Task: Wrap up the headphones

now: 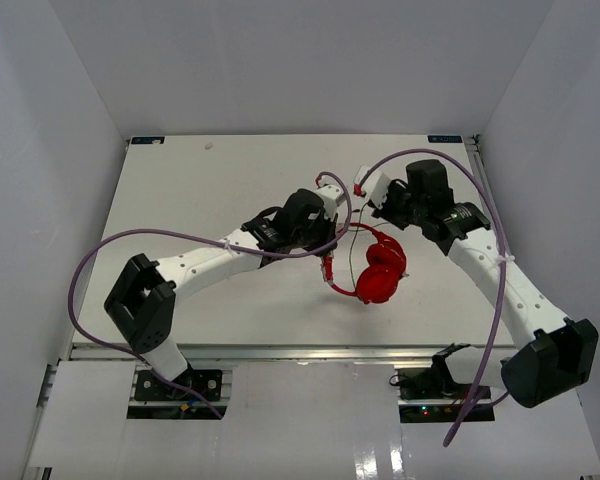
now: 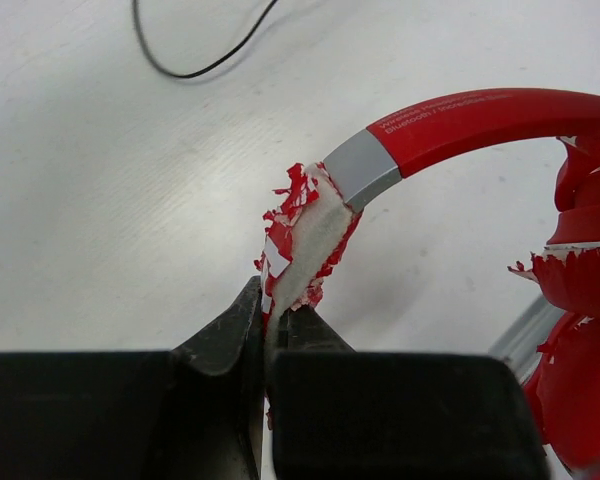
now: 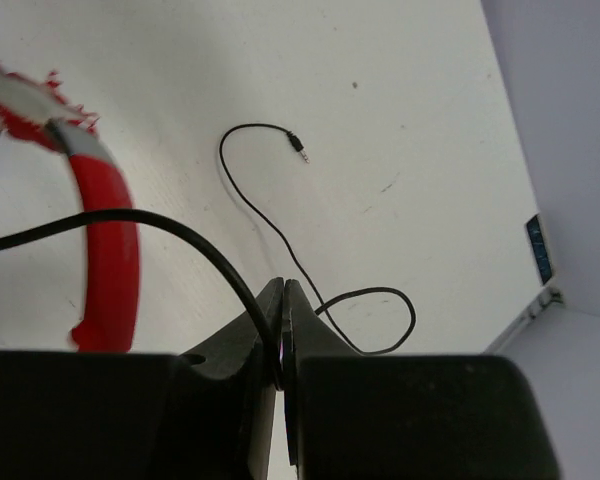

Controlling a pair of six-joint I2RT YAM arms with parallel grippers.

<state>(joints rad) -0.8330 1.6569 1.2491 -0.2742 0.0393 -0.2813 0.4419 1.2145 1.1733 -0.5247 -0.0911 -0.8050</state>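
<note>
The headphones (image 2: 460, 118) curve right from the left claw (image 2: 270, 322), which is clamped on their torn band. The earcups (image 2: 580, 290) are half cut off. The right claw (image 3: 282, 300) pinches the cord (image 3: 265, 215).

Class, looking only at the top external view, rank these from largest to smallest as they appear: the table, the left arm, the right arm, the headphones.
Largest to smallest: table; left arm and right arm, about alike, so tied; headphones.

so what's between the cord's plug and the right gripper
Only slack of the cord on the bare table: it curves from the plug down into the right gripper, shut on it. The right wrist view shows this.
</note>
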